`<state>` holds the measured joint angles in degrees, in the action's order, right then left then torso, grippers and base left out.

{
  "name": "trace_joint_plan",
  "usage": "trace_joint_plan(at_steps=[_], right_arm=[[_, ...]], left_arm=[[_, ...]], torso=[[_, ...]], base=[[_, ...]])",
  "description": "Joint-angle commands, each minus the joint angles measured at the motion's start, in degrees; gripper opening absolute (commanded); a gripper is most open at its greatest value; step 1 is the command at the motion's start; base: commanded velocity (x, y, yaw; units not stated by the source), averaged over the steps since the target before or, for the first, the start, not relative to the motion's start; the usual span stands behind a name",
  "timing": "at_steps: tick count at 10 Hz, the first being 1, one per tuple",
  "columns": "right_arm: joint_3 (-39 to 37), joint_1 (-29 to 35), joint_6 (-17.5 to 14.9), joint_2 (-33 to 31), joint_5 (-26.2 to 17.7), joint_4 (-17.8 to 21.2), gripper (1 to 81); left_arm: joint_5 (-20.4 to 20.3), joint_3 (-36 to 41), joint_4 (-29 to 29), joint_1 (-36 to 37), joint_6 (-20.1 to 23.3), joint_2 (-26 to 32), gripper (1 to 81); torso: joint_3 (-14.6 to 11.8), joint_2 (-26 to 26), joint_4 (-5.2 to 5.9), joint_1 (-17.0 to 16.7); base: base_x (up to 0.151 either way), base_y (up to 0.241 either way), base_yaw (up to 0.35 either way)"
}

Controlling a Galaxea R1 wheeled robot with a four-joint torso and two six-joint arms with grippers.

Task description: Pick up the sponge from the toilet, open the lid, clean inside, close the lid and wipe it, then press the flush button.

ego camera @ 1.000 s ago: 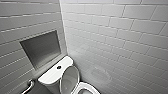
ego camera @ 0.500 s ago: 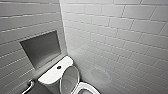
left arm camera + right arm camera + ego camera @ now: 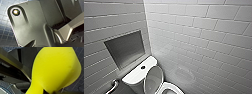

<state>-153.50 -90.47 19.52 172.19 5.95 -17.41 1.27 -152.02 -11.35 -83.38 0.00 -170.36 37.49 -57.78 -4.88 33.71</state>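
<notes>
Sponge (image 3: 55, 70) sits squeezed narrow at one end, so I judge the right fingers (image 3: 49, 92) are pinching it, though they are hard to make out; dark floor tiles lie behind it. How it lies from the toilet (image 3: 170, 88) I cannot tell. The bowl is cut off, its inside hidden. Lid (image 3: 154, 80) stands raised against the tank, the button (image 3: 143, 67) mid-top beyond it.
</notes>
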Motion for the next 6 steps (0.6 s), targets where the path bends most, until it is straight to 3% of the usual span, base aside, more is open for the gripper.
trace_joint_plan(at_steps=[1, 2, 3, 4, 5, 6], right_arm=[[-0.6, 0.2, 0.3, 1.1, -3.8, 0.6, 1.0], [-1.2, -0.7, -0.2, 1.9, -3.6, 4.3, 1.0], [-2.9, -1.1, -3.2, 2.6, -3.0, 10.3, 1.0], [-4.2, -0.6, -11.4, 3.2, -2.6, 16.7, 1.0], [-4.3, -0.1, -14.6, 2.8, -2.7, 20.3, 1.0], [-3.4, 0.6, -15.4, 2.4, -3.5, 20.1, 1.0]], left_arm=[[3.7, -5.7, 1.0, 1.4, 0.4, -2.6, 81.1], [3.7, -6.6, 1.1, 1.5, 0.4, -3.1, 81.1], [3.7, -6.6, 1.0, 1.5, 0.4, -3.5, 81.1], [3.7, -6.6, 1.0, 1.5, 0.4, -3.7, 81.1], [3.7, -6.6, 0.9, 1.5, 0.4, -3.8, 81.1], [3.7, -6.8, 1.1, 1.5, 0.3, -3.8, 81.1]], torso=[[0.0, 0.0, 0.0, 0.0], [0.0, 0.0, 0.0, 0.0], [0.0, 0.0, 0.0, 0.0], [0.0, 0.0, 0.0, 0.0], [0.0, 0.0, 0.0, 0.0], [0.0, 0.0, 0.0, 0.0]], base=[[0.0, 0.0, 0.0], [0.0, 0.0, 0.0], [0.0, 0.0, 0.0], [0.0, 0.0, 0.0], [0.0, 0.0, 0.0], [0.0, 0.0, 0.0]])
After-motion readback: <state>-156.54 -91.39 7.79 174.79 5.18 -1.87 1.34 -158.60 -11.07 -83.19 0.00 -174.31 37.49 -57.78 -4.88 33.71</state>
